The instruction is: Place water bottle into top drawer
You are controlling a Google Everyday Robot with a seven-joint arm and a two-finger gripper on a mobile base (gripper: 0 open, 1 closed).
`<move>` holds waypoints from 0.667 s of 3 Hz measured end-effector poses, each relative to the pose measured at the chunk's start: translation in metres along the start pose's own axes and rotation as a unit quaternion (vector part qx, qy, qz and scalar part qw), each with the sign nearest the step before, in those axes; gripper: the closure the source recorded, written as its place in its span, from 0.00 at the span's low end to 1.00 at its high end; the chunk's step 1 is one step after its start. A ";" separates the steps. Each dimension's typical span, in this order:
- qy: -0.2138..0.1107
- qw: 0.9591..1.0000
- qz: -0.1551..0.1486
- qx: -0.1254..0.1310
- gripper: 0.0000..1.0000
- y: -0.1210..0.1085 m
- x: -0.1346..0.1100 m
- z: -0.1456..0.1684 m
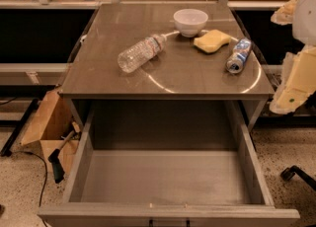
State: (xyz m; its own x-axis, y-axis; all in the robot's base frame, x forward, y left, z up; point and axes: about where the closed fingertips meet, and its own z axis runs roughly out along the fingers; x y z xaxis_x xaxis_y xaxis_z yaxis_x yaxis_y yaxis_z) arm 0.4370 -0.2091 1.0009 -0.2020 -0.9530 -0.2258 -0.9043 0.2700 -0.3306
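Note:
The water bottle is clear and ribbed with a white cap. It lies on its side on the grey table top, left of centre, cap pointing to the back right. The top drawer below the table top is pulled wide open toward me and holds nothing; its dark handle shows at the bottom edge. My gripper is at the right edge of the view, beside the table's right side and apart from the bottle. Its cream fingers stand apart with nothing between them.
A white bowl stands at the back of the table. A yellow sponge and a blue-and-white can on its side lie to its right. A cardboard box and a hammer are on the floor at left.

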 end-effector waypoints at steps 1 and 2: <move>-0.001 1.000 0.000 0.000 0.00 0.000 0.000 0.001; -0.012 1.000 0.000 -0.002 0.00 -0.003 -0.004 0.007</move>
State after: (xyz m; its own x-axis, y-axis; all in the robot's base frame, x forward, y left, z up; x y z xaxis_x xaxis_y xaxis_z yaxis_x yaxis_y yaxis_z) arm 0.4432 -0.2046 0.9963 -0.1934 -0.9491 -0.2488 -0.9056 0.2703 -0.3269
